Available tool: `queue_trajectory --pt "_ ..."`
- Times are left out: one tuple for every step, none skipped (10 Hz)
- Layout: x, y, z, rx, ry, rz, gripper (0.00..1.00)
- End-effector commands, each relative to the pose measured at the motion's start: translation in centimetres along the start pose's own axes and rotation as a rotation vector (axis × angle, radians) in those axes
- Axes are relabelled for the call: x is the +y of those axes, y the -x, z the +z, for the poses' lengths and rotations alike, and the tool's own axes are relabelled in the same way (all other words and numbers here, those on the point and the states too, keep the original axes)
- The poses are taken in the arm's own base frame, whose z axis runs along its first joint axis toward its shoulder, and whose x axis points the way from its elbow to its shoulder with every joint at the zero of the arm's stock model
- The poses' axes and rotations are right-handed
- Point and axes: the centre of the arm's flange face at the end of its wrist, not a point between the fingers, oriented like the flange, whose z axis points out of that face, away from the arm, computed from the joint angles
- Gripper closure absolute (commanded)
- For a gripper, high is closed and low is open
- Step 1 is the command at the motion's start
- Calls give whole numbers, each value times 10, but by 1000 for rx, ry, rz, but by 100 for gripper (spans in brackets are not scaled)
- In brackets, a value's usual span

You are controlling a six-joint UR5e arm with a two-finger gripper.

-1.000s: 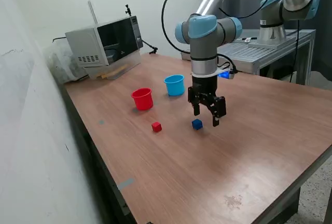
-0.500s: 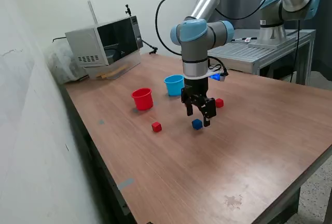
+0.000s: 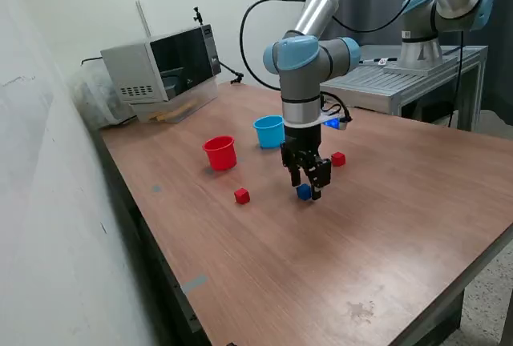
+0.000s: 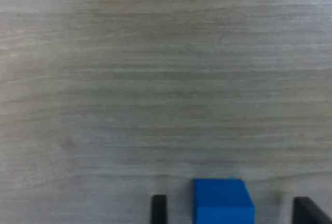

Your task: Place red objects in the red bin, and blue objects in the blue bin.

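The blue cube (image 3: 303, 192) sits on the worktop (image 3: 385, 226) between the gripper (image 3: 310, 189)'s spread, unclosed fingers. Red cubes lie at its nine (image 3: 242, 195) and one o'clock (image 3: 338, 158). Red cup (image 3: 220, 153) and blue cup (image 3: 269, 131) await; no sorting looks done.

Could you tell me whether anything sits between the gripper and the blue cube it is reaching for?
Nothing visible does. The gripper is open right over the blue cube, whose top shows between the two fingers in the wrist view, with only bare table around it.
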Motion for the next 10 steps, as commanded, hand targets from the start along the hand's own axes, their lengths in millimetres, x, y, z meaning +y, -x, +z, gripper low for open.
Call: queue_trajectory --pt "1 0 1 0 1 -25 100" --pt "2 0 -1 -1 4 -49 100" --pt "5 0 -6 -3 11 -66 100" --pt "6 0 -17 -6 16 -83 100" --pt "5 3 -67 -5 23 -84 100" --pt "0 6 -120 -3 54 -82 100" --pt "-14 13 -158 -1 72 -77 100" --pt "-29 51 -182 -8 60 -31 100" --pt "-47 88 -191 -16 36 18 100" --pt "-61 135 -188 -24 7 86 100"
